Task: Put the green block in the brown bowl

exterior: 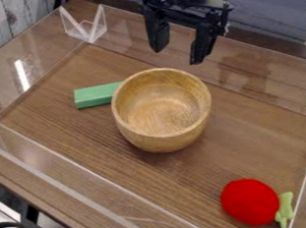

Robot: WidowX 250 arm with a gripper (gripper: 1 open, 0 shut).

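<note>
The bowl (140,116) is smooth tan wood with a soft sheen, the tabletop (59,133) brown wood with visible grain, the block (94,96) plain matt green, and the red round object (249,202) fuzzy and matt.

We observe a matte, plain green block (96,95) at left. We note the bowl (163,110) in light tan, with a paler rim and a warmer yellow-brown interior. We record the table (80,151) as mid-brown with darker grain streaks and lengthwise lines. We register the gripper (180,50) at the far side as black. We identify a bright red round item (250,202) at near right, its tip light green.
</note>
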